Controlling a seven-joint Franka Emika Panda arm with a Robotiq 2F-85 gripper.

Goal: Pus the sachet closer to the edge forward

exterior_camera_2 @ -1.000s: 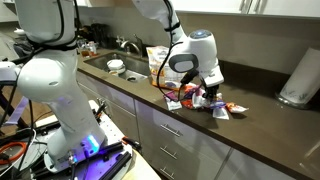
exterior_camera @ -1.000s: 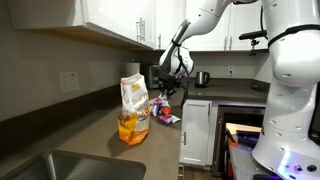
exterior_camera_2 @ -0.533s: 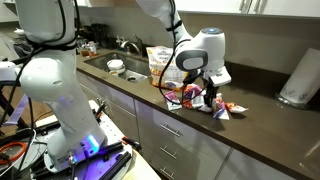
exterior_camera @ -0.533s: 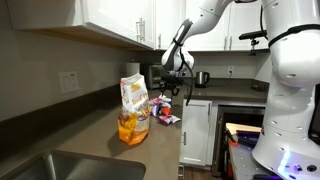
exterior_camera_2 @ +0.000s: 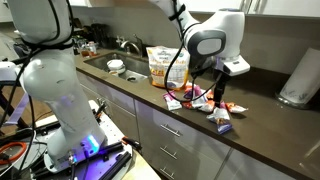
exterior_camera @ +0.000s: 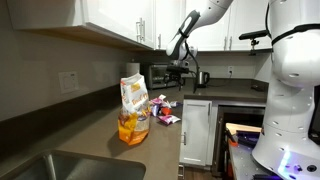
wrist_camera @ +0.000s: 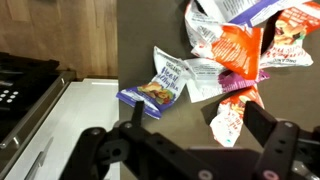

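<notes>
A purple-and-white sachet [wrist_camera: 158, 88] lies flat on the dark countertop, close to the edge [wrist_camera: 118, 55], apart from a pile of red, orange and white sachets [wrist_camera: 240, 45]. In an exterior view this sachet [exterior_camera_2: 222, 122] lies alone near the front edge [exterior_camera_2: 262, 146], to the right of the pile [exterior_camera_2: 185, 98]. My gripper [wrist_camera: 197, 116] hangs open above the counter and holds nothing; a small red-and-white sachet [wrist_camera: 228, 122] lies beneath it. Both exterior views show the gripper [exterior_camera: 181, 72] [exterior_camera_2: 217, 97] raised clear of the sachets [exterior_camera: 162, 110].
A tall snack bag [exterior_camera: 133, 95] [exterior_camera_2: 160, 62] stands on the counter behind the pile, with an orange lower part. A sink [exterior_camera: 70, 165] [exterior_camera_2: 125, 68], a kettle [exterior_camera: 202, 78] and a paper towel roll [exterior_camera_2: 298, 80] are nearby. White cabinets [wrist_camera: 70, 110] drop below the edge.
The gripper has opened and risen off the sachets. One sachet now lies apart from the pile, nearer the counter's edge.
</notes>
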